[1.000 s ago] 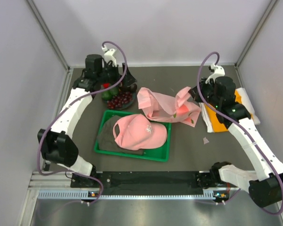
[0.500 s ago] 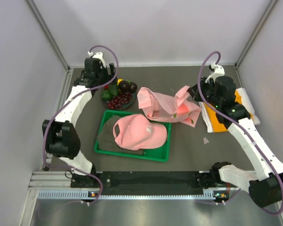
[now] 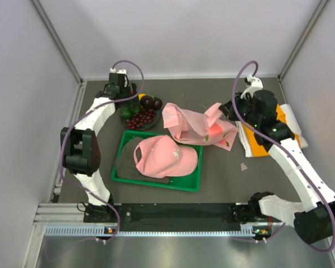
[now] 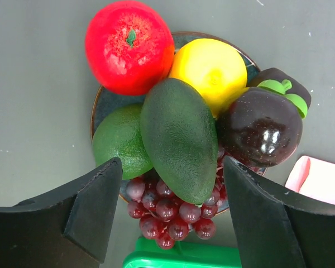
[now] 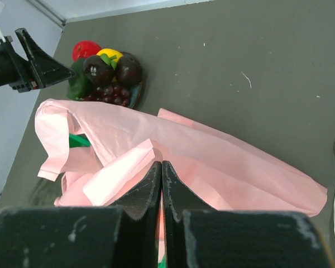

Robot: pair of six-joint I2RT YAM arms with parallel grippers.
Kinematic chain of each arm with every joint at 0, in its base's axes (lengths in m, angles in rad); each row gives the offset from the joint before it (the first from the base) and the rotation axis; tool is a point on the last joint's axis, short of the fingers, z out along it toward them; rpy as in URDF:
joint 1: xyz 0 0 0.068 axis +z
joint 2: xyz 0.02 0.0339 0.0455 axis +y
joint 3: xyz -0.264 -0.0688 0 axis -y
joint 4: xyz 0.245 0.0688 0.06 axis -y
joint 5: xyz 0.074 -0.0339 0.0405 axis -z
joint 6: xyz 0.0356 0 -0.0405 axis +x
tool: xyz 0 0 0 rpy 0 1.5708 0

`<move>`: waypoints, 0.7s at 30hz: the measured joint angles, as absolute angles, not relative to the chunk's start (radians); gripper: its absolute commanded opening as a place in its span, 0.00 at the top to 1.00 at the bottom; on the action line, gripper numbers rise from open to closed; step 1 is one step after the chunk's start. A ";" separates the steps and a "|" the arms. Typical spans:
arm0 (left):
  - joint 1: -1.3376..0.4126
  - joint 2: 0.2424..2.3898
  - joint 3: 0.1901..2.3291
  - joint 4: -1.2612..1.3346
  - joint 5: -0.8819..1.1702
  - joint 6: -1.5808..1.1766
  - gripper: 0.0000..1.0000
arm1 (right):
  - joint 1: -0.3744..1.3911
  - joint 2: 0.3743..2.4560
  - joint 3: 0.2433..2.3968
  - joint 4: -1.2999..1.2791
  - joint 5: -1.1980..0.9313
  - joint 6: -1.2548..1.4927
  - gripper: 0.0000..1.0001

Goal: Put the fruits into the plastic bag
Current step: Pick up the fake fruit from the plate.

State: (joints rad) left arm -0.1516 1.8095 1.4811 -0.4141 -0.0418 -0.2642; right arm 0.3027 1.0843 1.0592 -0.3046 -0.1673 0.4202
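Observation:
The fruits [image 3: 140, 110] lie piled on a small dark plate [image 4: 100, 103] at the back left. The pile holds a red round fruit [image 4: 128, 44], a yellow citrus [image 4: 212, 70], a green avocado, a rounder green fruit, dark brown round fruits [image 4: 262, 125] and red grapes [image 4: 167, 215]. My left gripper [image 3: 126, 96] [image 4: 170, 164] hangs open above the pile, its fingers on either side of the long avocado and not touching it. The pink plastic bag [image 3: 198, 125] [image 5: 223, 162] lies crumpled in the middle. My right gripper [image 3: 226, 110] [image 5: 161, 164] is shut on a raised fold of the bag.
A green tray [image 3: 156, 181] holding a pink cap [image 3: 164, 156] and a dark cloth sits in front of the fruits and the bag. An orange and white folded cloth [image 3: 261, 146] lies at the right by the wall. Walls enclose the table on three sides.
My left arm has swung its elbow up and inward, and its gripper has shifted left and down over the fruit pile. The right gripper and the bag have barely moved.

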 measured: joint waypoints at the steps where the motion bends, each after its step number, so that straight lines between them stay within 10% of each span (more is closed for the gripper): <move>1: -0.152 1.810 1.481 -0.413 -0.041 -0.265 0.23 | 0.303 1.085 1.059 -0.303 -0.170 0.420 1.00; 21: -0.159 1.860 1.485 -0.411 -0.015 -0.297 0.27 | 0.303 1.103 1.059 -0.291 -0.182 0.419 1.00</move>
State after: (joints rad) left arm -0.1589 1.8595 1.4853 -0.4110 -0.0151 -0.2974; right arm 0.3027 1.1030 1.0588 -0.2913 -0.1818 0.4194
